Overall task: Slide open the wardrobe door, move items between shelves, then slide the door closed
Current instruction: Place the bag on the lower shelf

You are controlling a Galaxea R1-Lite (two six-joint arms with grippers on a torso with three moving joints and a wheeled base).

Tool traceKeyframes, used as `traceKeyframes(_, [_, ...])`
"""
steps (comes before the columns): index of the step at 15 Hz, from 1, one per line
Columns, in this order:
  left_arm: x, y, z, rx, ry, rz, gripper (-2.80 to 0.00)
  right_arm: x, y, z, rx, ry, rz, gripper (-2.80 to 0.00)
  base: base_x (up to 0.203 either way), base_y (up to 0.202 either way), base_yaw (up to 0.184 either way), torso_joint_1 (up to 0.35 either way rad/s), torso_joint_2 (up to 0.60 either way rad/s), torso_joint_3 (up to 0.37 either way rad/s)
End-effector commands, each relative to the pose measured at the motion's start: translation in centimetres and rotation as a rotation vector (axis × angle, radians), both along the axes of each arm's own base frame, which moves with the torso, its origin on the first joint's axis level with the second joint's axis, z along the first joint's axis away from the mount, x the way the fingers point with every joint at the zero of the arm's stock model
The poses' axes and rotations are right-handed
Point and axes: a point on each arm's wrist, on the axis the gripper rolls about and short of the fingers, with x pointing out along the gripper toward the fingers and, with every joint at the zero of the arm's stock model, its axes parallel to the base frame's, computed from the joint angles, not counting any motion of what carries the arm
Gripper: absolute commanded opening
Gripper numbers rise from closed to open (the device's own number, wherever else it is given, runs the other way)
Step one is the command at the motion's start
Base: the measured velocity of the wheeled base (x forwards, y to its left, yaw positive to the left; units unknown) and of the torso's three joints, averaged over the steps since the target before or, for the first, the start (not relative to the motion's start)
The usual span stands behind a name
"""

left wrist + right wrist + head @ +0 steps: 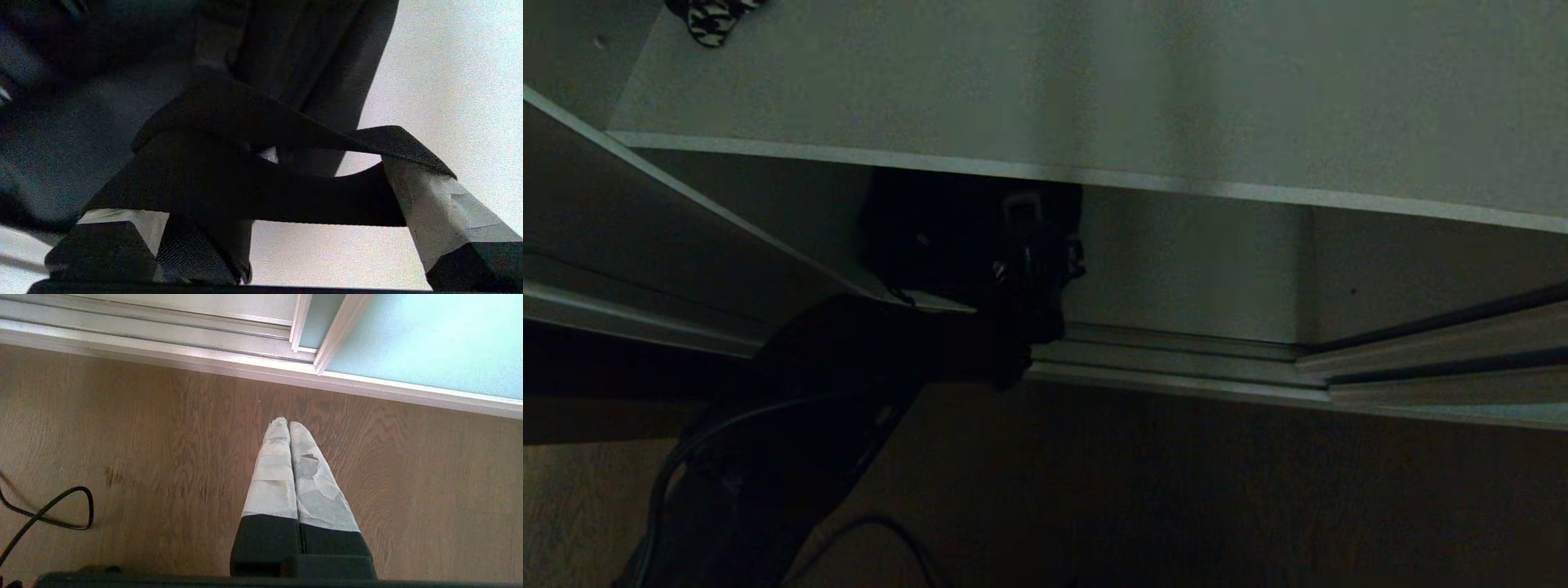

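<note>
A: Where is the bag [968, 245]?

B: On the lower shelf [923, 300], under the upper shelf [1045, 90]. In the head view it sits left of centre, at about eleven o'clock from the middle.

A: And the left gripper [1021, 327]?

B: It reaches in under the upper shelf, right at the bag's near side. The wrist view shows its two fingers spread wide, with the strap [253, 188] running across the gap from one finger [433, 212] to the other and resting on both. The fingers are released, not clamped on it.

A: So which way does the bag lie from the hand?

B: Just ahead, at twelve o'clock from the fingers, its body rising behind the strap. The strap's long axis runs across the jaws, roughly three to nine o'clock. I judge a closing move would catch the strap.

A: The right gripper [289, 426]?

B: Parked over the floor [163, 457], pointing down, fingers pressed together and holding nothing. The door [425, 347] stands slid aside at its one o'clock. The left arm is far nearer the bag.
</note>
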Motion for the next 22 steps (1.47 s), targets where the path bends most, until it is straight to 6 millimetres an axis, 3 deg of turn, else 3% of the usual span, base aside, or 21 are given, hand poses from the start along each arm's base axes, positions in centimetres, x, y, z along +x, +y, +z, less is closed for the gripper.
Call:
traceKeyframes(1, [-0.4,0.0,1.3,-0.014,-0.03,0.0,0.0,0.0,0.0,0.0,0.0,-0.002,0.001,-2.8,0.0,0.0,0.0,0.0,0.0,0.0])
traceKeyframes(10, [-2.7,-1.8,3.6,0.004,-0.014,-0.057,0.0,0.0,0.0,0.0,0.0,-0.002,0.001,-2.8,0.0,0.0,0.0,0.0,0.0,0.0])
traceKeyframes(17, [-3.5,-2.5,3.6,0.039,0.071,-0.076,0.0,0.0,0.0,0.0,0.0,-0.002,0.001,-2.8,0.0,0.0,0.0,0.0,0.0,0.0])
traceKeyframes(22, [-3.4,-2.7,1.7,0.044,0.193,-0.081,0.0,0.0,0.0,0.0,0.0,-0.002,0.001,-2.8,0.0,0.0,0.0,0.0,0.0,0.0])
